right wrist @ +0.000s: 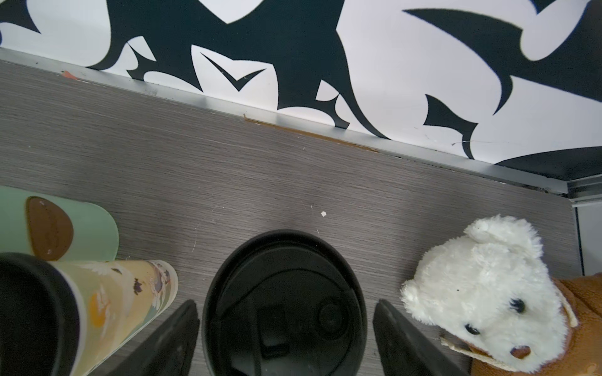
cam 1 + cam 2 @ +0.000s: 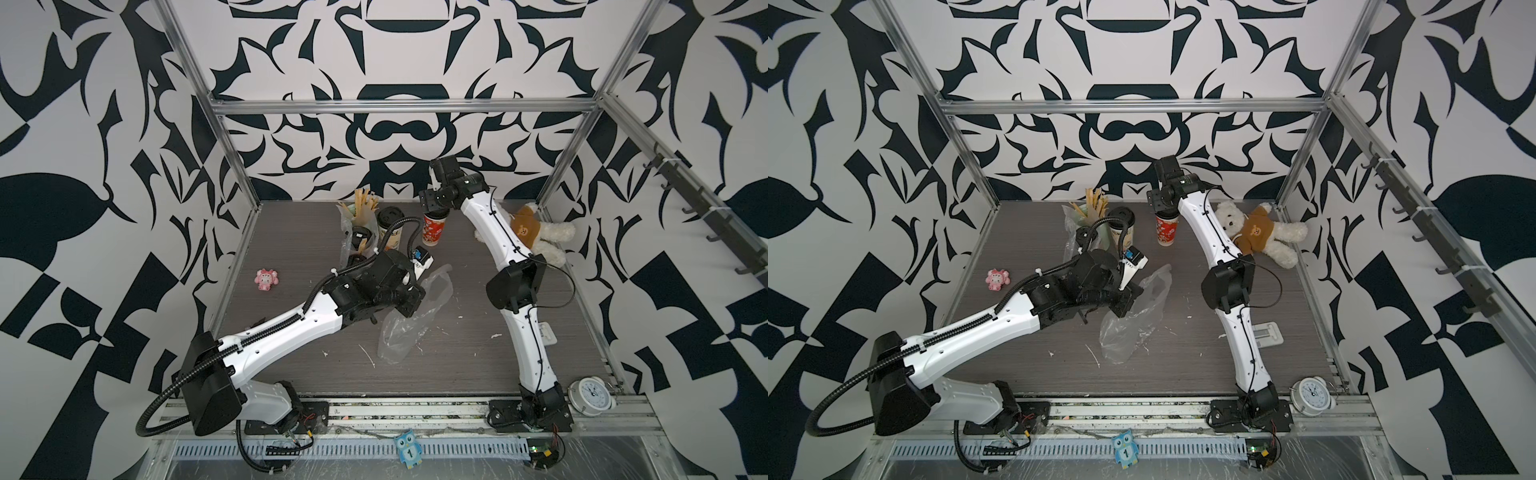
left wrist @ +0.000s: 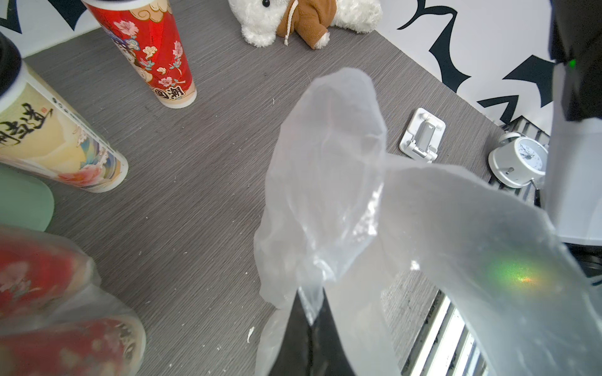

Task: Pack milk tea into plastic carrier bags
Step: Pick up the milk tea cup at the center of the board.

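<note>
The red cup (image 2: 434, 232) stands directly under the right gripper (image 1: 286, 307), jaws wide either side of its black lid (image 1: 283, 276), not touching, arm reaching far back. The left gripper (image 3: 309, 315) pinches the clear bag (image 3: 325, 169), arm stretched low over the desk (image 2: 291, 249).
</note>
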Controlling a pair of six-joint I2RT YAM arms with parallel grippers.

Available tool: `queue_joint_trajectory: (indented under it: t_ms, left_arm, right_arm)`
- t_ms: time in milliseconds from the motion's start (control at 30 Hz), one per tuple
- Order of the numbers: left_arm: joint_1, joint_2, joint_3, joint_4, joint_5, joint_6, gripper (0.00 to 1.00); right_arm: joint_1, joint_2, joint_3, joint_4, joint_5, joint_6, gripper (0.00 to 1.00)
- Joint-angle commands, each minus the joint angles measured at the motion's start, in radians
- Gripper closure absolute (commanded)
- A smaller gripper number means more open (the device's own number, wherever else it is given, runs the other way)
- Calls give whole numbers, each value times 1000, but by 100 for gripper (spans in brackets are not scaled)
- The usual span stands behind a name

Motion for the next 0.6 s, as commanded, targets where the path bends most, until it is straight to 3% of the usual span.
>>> queue_joint_trajectory:
  t_ms: [0, 567]
  left_arm:
    - [-5, -6, -19, 4, 13, -14, 100]
    - [-4, 0, -19, 0, 18, -14, 100]
  right_arm:
    - [-7, -5, 17, -7, -29, 22, 15]
    - [-16, 14, 16, -39, -50, 35, 14]
